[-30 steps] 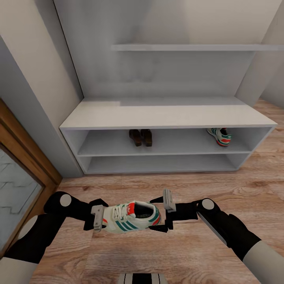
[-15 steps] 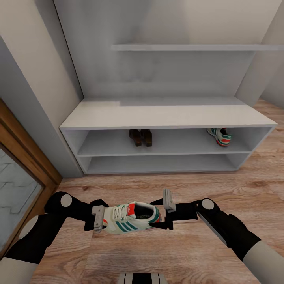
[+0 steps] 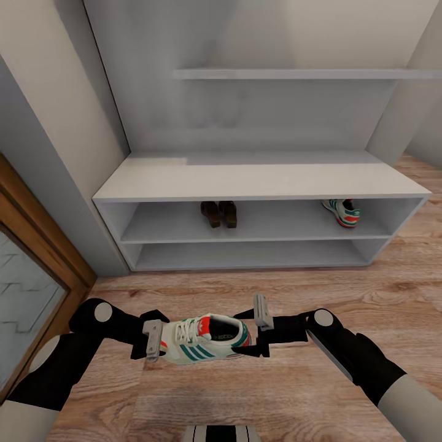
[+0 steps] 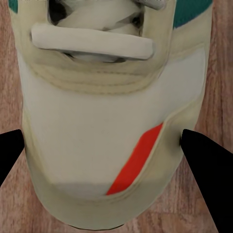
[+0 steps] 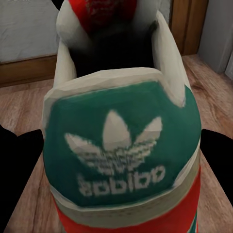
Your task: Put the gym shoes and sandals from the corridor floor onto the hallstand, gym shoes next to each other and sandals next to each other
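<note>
One white gym shoe (image 3: 205, 339) with green stripes hangs above the corridor floor (image 3: 368, 288), in front of the hallstand (image 3: 258, 178). My left gripper (image 3: 153, 339) is shut on its toe (image 4: 107, 121), a dark finger on each side. At the green heel (image 5: 121, 141), my right gripper (image 3: 258, 334) is likewise shut on the shoe. The other gym shoe (image 3: 342, 212) stands at the right end of the hallstand's upper shelf. The two sandals (image 3: 219, 214) sit side by side on that same shelf, left of its middle.
The hallstand's flat top and lower shelf (image 3: 245, 253) hold nothing. A thin floating wall shelf (image 3: 294, 73) hangs above it. A wooden door frame with glass (image 3: 37, 258) and a grey wall corner stand at the left.
</note>
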Robot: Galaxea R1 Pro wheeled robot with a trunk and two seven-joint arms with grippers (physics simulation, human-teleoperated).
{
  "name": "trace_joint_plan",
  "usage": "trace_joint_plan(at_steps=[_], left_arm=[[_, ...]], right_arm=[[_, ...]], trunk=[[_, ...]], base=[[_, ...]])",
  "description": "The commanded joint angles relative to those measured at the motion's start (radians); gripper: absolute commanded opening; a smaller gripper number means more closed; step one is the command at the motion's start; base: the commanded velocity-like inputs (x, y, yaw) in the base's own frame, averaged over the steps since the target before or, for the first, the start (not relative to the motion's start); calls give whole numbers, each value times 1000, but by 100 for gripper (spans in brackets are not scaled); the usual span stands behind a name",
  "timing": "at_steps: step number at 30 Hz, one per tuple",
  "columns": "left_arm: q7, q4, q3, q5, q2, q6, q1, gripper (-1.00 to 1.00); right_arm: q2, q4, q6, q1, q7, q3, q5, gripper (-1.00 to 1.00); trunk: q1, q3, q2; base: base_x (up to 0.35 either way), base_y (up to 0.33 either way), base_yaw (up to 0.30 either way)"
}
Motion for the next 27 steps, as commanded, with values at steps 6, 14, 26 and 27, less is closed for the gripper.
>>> trace_joint_plan(at_steps=[6, 14, 26, 27], left_arm=[[0, 0, 0, 0, 0, -1, 0, 100], [0, 1, 1, 1, -2, -1, 0, 100], [0, 2, 0, 1, -3, -1, 0, 100], [0, 2, 0, 1, -3, -1, 0, 100]], right_arm=[[0, -1, 1, 0, 1, -1, -3, -100], [0, -1, 1, 0, 1, -1, -3, -100], [-1, -2, 1, 0, 0, -1, -3, -100], [-1, -2, 1, 0, 0, -1, -3, -100]], trunk=[[0, 0, 0], [0, 0, 0], [0, 0, 0], [0, 0, 0]], base=[[0, 0, 0], [0, 0, 0], [0, 0, 0], [0, 0, 0]])
